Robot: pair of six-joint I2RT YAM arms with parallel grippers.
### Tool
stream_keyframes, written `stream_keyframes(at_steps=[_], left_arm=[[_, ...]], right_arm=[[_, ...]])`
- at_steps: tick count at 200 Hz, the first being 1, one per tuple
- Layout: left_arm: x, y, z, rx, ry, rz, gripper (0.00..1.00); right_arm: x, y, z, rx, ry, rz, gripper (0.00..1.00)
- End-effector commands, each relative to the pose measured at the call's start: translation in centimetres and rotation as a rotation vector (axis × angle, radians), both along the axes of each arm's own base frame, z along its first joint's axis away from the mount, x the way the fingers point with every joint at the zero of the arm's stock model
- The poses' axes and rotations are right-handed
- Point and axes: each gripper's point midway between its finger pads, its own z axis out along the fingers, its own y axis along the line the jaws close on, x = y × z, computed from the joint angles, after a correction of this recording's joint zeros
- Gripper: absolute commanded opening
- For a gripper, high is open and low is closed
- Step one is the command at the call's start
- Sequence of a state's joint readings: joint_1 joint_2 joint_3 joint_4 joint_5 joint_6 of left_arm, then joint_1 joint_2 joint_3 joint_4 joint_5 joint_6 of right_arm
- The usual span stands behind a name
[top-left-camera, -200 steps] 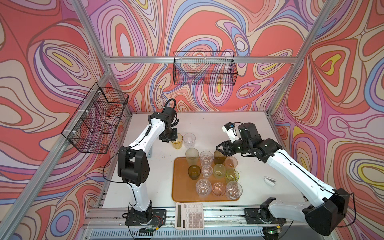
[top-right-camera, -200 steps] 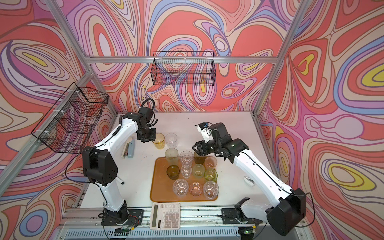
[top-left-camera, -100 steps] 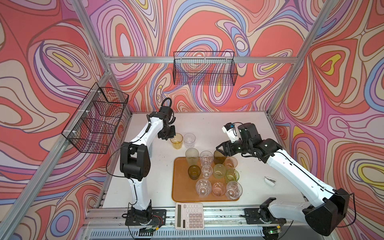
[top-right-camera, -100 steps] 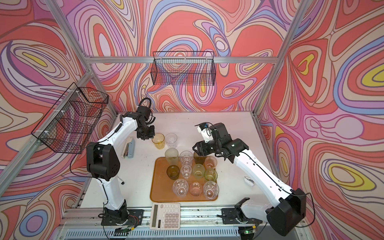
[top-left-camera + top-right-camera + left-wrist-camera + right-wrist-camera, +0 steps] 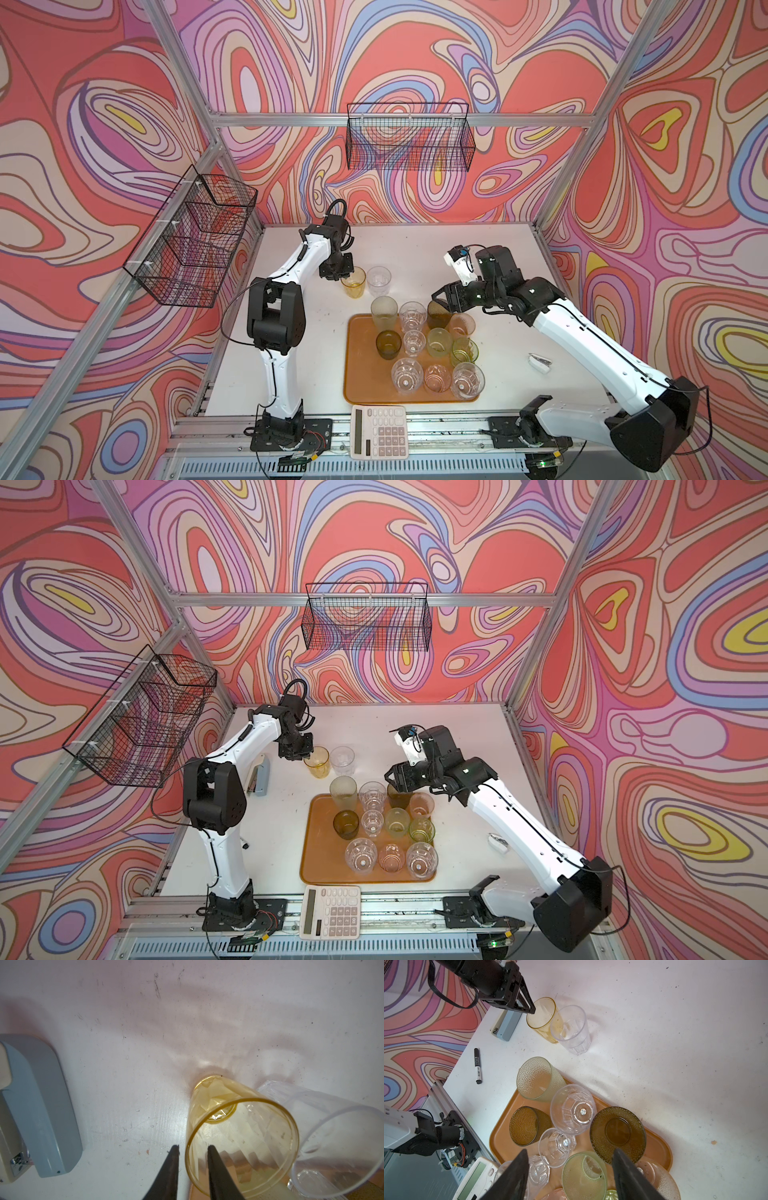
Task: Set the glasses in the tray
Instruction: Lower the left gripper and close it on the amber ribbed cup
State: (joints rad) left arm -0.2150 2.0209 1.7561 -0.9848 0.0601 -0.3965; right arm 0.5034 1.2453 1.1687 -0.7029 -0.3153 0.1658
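Straddling the rim of the amber glass (image 5: 218,1093), my left gripper (image 5: 193,1147) has its jaws narrow, one finger outside the wall and one inside, with a sliver of gap on each side. That glass stands upright on the white table (image 5: 187,1012), off the tray (image 5: 500,1136), with a clear glass (image 5: 332,1126) just beyond it. My right gripper (image 5: 570,1150) hovers wide and empty above the crowded tray, a pale green glass (image 5: 583,1176) below between the jaws and an olive-brown glass (image 5: 616,1132) just ahead.
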Motion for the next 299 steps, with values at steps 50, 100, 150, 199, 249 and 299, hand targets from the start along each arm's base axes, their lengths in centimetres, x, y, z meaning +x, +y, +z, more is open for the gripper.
stream_keyframes(at_steps=[50,100,150,199,249,299], left_arm=[[0.5,0.5,-0.5,0.013,0.011,0.006,0.21],[0.3,0.7,-0.5,0.019,0.015,0.004,0.15],[0.1,0.9,-0.6,0.031,0.023,-0.004,0.10],[-0.1,1.1,0.2,0.040,0.014,-0.008,0.05],[-0.5,1.5,1.5,0.056,0.002,-0.001,0.01],[-1.4,1.5,3.0,0.046,-0.009,-0.001,0.00]], right_arm=[[0.1,0.0,0.6,0.018,-0.020,0.002,0.66],[0.2,0.0,0.6,0.019,-0.021,0.003,0.66],[0.1,0.1,0.5,0.019,-0.021,0.004,0.66],[0.1,0.1,0.6,0.022,-0.020,0.003,0.66],[0.2,0.1,0.7,0.025,-0.022,0.003,0.66],[0.1,0.2,0.8,0.031,-0.024,0.005,0.66]])
